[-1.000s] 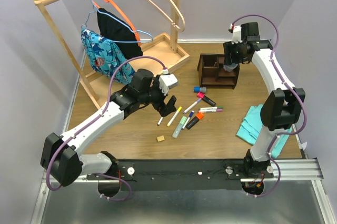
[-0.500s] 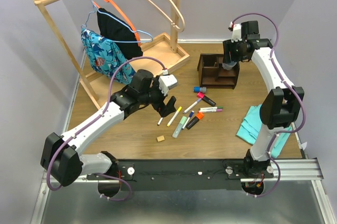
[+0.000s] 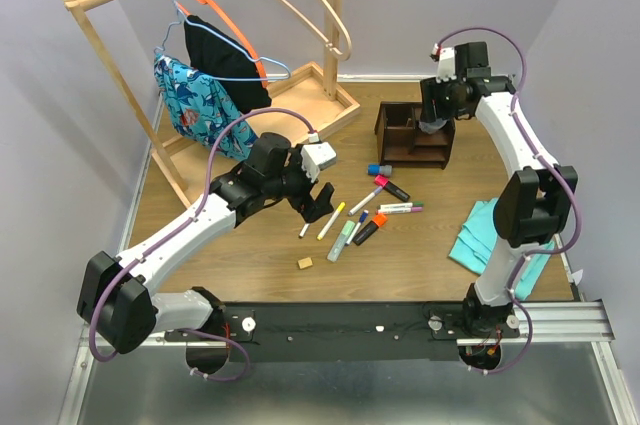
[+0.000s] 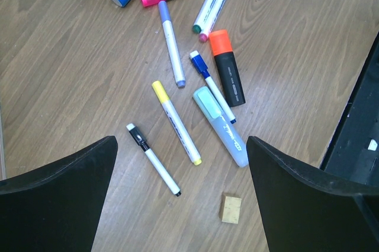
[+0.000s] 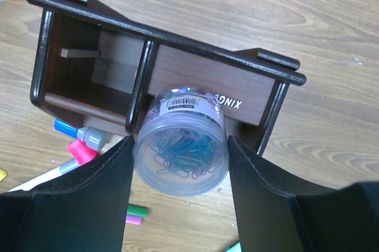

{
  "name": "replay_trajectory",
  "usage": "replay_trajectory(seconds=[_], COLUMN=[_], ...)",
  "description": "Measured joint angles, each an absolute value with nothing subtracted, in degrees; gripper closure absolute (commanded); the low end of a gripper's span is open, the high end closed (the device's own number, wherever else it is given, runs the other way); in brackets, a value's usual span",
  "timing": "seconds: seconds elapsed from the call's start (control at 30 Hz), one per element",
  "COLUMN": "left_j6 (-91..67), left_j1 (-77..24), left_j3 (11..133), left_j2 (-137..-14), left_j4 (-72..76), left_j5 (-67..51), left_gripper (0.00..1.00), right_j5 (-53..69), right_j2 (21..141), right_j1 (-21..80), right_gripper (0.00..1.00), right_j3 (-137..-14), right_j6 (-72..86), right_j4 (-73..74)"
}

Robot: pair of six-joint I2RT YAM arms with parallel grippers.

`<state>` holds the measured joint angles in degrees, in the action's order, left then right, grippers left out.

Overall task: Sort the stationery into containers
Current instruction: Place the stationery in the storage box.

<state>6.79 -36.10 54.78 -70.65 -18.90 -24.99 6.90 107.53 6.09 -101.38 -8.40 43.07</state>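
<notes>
My left gripper [image 3: 322, 201] hangs wide open above the scattered pens [image 4: 176, 123]. My right gripper [image 3: 436, 126] clamps the clear tub of paper clips [image 5: 179, 151] over the dark organizer [image 5: 195, 65]. I should centre it over one compartment, lower it upright, then release.

Bright, even, diffuse light, faint soft shadows — all three views sharp, colours clear

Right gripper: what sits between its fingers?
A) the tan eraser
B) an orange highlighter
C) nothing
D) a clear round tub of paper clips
D: the right wrist view shows the right gripper closed on a clear tub of blue clips above the dark wooden organizer.
</notes>
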Motion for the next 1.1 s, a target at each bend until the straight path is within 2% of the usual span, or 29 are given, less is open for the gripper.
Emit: replay_trajectory(seconds=[0.57, 1.1], left_j6=[5.7, 5.5], left_j1=[-36.1, -36.1], left_j3=[53.5, 53.4], left_j2=[-70.7, -70.7], left_j4=[-17.2, -16.8], left_j5=[-25.1, -25.2], left_gripper=[0.01, 0.01], right_j5=[7.1, 7.1], right_j2=[105.8, 108.5], right_j1=[7.0, 7.2], right_gripper=[0.75, 0.74], right_j3=[-94.2, -97.8], right_j6=[-8.2, -7.7], right_j4=[44.6, 44.6])
